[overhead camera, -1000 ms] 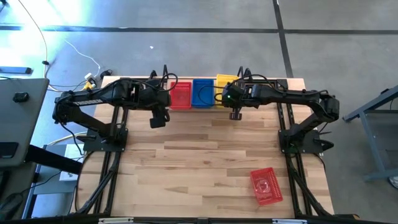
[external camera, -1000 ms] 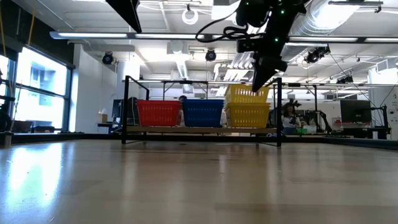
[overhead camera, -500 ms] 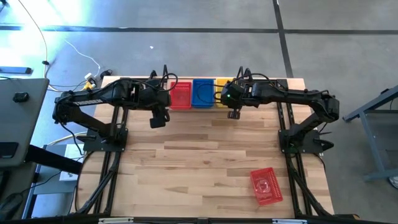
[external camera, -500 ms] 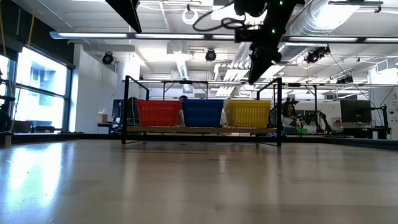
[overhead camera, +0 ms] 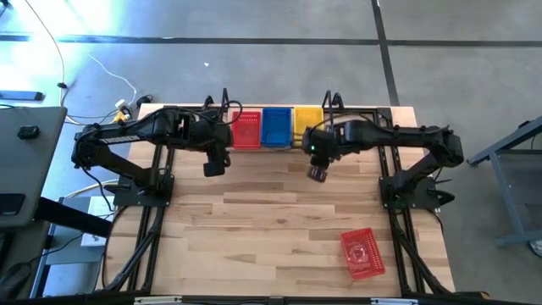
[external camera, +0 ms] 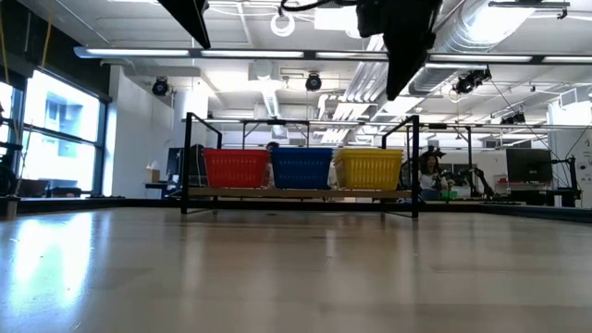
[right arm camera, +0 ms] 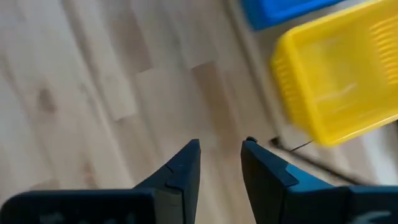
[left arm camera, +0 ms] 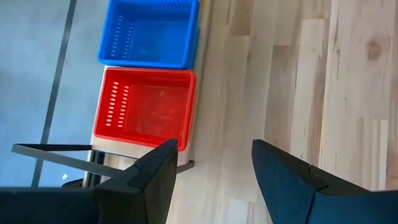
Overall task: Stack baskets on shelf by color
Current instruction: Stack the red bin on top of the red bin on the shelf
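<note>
The shelf [external camera: 296, 192] stands along the table's far edge. On its plank sit red [overhead camera: 246, 129], blue [overhead camera: 276, 125] and yellow [overhead camera: 307, 121] baskets, side by side. One more red basket [overhead camera: 362, 254] lies flat on the table near the front right. My right gripper [right arm camera: 222, 144] hangs open and empty above the table, just on the near side of the yellow basket [right arm camera: 339, 78]. My left gripper [left arm camera: 214, 146] is open and empty, raised over the table in front of the red basket [left arm camera: 146, 109] on the shelf.
Black wire posts [external camera: 414, 166] rise at the shelf's ends. Bare wooden tabletop [overhead camera: 271, 220] stretches from the shelf to the near edge. Both arms' bases [overhead camera: 411, 191] stand at the table's sides.
My right gripper has let go of the yellow basket, which has dropped from above the shelf's yellow basket down into it. The gripper has then risen, rolled about its own line and drawn back toward the table's near edge.
</note>
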Available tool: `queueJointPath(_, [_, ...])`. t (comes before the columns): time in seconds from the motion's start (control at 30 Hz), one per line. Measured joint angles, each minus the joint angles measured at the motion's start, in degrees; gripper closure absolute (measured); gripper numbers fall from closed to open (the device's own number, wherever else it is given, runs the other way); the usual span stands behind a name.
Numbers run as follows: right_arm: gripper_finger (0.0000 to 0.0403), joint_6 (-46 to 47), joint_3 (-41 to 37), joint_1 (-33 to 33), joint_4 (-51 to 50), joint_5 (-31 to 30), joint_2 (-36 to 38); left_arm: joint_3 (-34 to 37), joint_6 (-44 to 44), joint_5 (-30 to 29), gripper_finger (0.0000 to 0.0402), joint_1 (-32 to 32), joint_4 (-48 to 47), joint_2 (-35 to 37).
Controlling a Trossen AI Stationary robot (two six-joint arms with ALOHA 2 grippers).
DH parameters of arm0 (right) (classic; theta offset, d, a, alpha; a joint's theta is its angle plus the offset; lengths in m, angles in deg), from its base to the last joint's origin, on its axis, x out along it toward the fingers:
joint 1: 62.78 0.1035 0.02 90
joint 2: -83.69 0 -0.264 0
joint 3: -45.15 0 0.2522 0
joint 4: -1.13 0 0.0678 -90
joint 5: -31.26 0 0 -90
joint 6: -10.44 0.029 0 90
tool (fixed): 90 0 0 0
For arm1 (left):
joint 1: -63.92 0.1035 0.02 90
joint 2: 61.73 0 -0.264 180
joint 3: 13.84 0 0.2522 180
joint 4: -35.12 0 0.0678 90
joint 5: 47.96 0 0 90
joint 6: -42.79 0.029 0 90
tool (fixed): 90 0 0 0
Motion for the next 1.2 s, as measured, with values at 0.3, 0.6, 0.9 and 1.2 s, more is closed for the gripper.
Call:
queueJointPath(0.3, [0.03,18.0,-0.3,12.3,-3.0,0.8,0.0,0.0,-0.1,0.1,0.0206,-0.4,0.0,0.0])
queueJointPath(0.6, [0.03,40.4,-5.6,23.8,-6.2,1.2,0.0,0.0,0.0,1.2,0.0206,-2.1,0.0,0.0])
queueJointPath(0.9, [0.03,60.1,-9.4,32.9,-8.2,5.0,0.0,0.0,0.0,1.2,0.0206,-3.7,0.0,0.0])
queueJointPath(1.2, [0.03,74.5,-9.4,41.4,-15.1,4.8,0.0,0.0,-5.2,1.2,0.0206,-4.4,0.0,0.0])
